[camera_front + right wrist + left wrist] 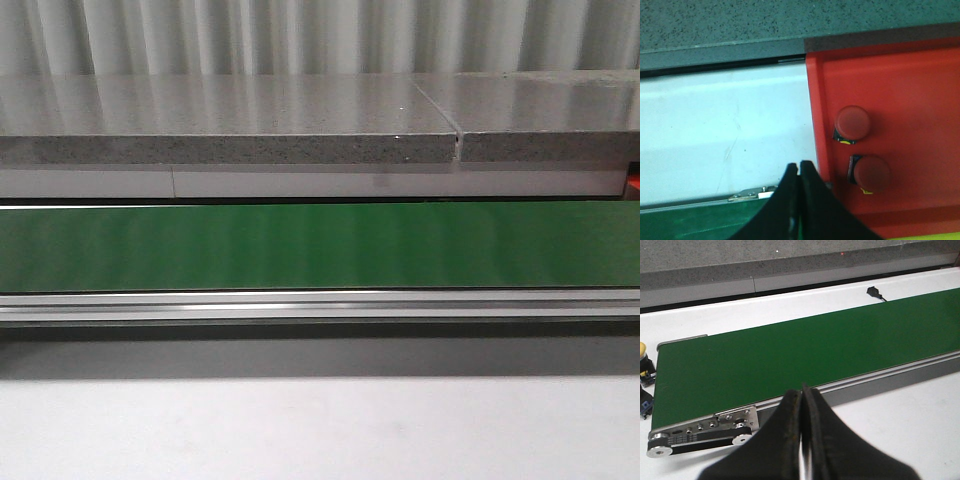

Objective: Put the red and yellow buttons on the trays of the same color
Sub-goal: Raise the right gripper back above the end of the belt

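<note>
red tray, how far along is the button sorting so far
Done: two red buttons sit in the red tray. In hand: nothing; the left gripper and right gripper are both shut and empty. Left: a yellow button sits off the end of the bare green conveyor belt. No yellow tray is clearly in view.

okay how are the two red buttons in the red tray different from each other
The nearer red button sits lower in the right wrist view, closer to the right claw; the farther red button sits beyond it. They lie apart, not touching. Both have round red caps and rest in the red tray.
</note>
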{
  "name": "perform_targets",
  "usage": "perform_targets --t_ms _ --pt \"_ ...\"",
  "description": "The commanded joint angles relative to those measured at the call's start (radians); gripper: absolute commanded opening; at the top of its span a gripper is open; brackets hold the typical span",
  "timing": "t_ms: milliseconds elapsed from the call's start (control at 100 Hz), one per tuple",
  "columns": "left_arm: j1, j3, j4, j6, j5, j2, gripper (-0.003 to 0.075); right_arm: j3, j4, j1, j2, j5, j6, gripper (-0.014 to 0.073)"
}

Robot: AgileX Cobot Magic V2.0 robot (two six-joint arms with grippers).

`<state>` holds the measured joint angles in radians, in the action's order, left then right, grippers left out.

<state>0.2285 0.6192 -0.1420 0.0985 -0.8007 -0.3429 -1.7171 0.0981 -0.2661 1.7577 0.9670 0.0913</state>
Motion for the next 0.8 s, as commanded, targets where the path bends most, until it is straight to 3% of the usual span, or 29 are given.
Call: perform_targets --t_ms 0,790 --pt "0.007 0.025 -0.01 0.001 0.08 -0.01 -0.002 0.042 -0.001 0.001 -0.128 -0.073 0.012 -0.0071" --pt "0.007 0.025 -0.01 0.001 0.08 -0.01 -0.002 0.655 0.04 0.015 -0.816 -0.194 0.04 -0.0071"
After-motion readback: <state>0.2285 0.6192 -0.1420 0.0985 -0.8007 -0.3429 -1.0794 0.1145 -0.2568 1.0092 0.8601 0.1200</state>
